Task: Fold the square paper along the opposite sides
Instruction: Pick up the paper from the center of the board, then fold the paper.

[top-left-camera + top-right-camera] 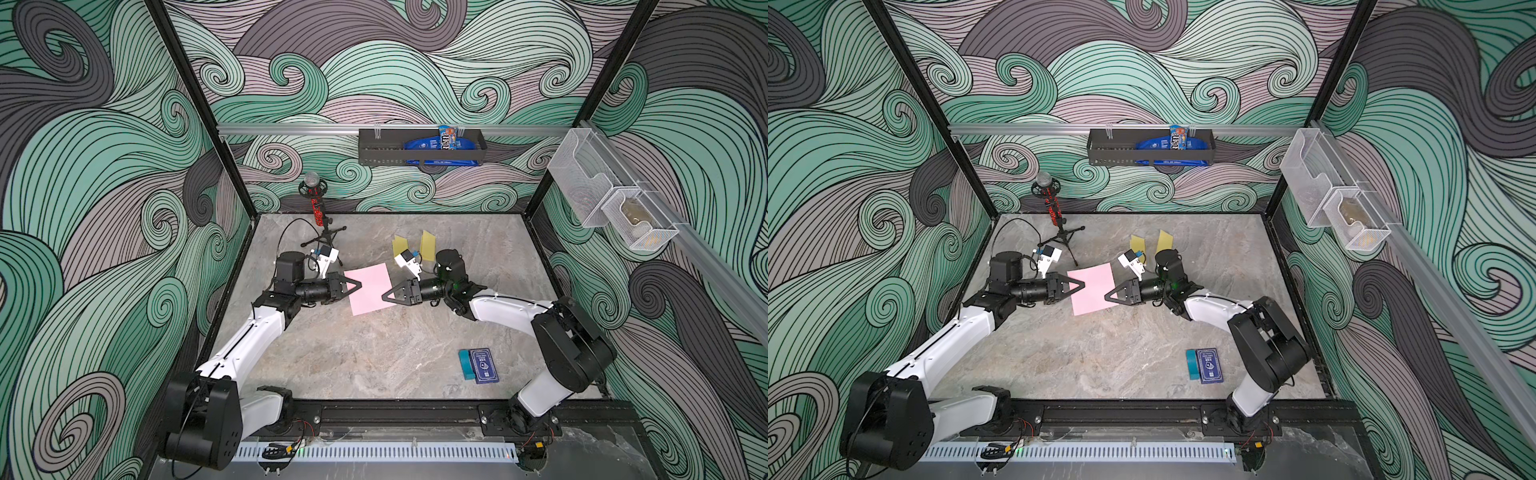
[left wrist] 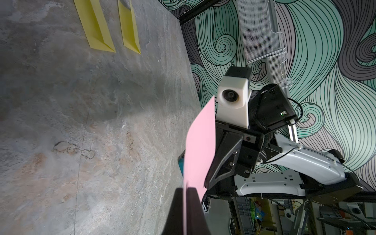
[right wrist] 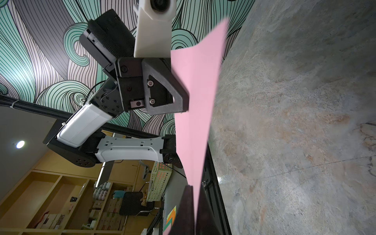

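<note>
A pink square paper hangs flat over the middle of the marble table, stretched between the two grippers. My left gripper is shut on the sheet's left edge. In the left wrist view the thin pink paper runs between the closed fingers of the left gripper. My right gripper is shut on the opposite, right edge. The right wrist view shows the paper pinched in the right gripper. The sheet looks unfolded.
Two folded yellow papers lie behind the right gripper. A microphone on a tripod stands at the back left. A blue card box and a teal block sit front right. A black wall basket hangs at the back.
</note>
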Action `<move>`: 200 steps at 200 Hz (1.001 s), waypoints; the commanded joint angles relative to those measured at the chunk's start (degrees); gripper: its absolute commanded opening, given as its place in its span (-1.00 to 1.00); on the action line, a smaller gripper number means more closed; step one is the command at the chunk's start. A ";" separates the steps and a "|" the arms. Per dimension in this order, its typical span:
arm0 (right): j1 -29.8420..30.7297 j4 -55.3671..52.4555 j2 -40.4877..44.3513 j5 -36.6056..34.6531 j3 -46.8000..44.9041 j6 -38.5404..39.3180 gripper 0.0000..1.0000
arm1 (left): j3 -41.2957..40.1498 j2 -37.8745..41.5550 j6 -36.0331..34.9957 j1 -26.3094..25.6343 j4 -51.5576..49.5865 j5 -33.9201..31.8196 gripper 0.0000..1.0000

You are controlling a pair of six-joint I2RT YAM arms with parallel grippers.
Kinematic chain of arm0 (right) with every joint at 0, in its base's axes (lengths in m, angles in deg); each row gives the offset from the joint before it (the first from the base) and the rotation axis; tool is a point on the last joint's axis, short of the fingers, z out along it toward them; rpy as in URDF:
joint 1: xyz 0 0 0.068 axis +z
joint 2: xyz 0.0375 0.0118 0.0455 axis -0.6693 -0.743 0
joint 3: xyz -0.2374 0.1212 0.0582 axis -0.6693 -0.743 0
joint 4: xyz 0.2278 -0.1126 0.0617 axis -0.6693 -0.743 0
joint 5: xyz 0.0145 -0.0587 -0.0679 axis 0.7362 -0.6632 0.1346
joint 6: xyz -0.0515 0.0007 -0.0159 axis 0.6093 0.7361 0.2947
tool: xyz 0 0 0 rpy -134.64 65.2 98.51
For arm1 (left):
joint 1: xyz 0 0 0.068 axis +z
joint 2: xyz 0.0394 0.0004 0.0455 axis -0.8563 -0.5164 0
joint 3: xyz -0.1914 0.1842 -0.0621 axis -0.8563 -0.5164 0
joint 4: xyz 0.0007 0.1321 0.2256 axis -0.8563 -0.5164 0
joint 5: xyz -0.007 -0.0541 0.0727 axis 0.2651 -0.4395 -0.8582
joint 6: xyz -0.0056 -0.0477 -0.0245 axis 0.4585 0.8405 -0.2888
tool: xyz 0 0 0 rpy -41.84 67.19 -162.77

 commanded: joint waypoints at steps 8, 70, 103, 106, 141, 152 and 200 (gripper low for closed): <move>-2.81 -8.43 1.90 -3.89 3.14 10.46 -0.54 | 4.62 -0.75 -1.81 0.27 -1.32 -1.40 -1.00; -7.01 -10.83 -3.63 -14.71 8.42 18.98 -0.35 | 5.44 -1.15 1.78 -0.65 3.15 4.65 -1.00; -6.62 -8.94 -8.61 -14.15 9.49 17.52 -0.35 | 4.38 -0.52 8.25 -1.74 11.45 9.93 -1.00; -6.37 -8.52 -8.80 -13.84 9.36 17.34 -0.35 | 4.25 -0.52 9.01 -1.83 12.31 10.26 -1.00; -2.08 -3.18 -8.02 -11.74 6.75 14.15 -0.34 | 2.52 -0.38 14.03 -2.17 19.55 12.23 -1.00; -1.29 1.92 -7.01 -10.16 4.43 10.84 -0.33 | 2.24 -0.69 14.48 -2.19 20.44 12.41 -1.00; -1.70 15.95 -0.89 -4.91 -2.68 -0.13 -0.36 | 1.23 -1.25 13.80 -2.19 20.77 12.41 -1.00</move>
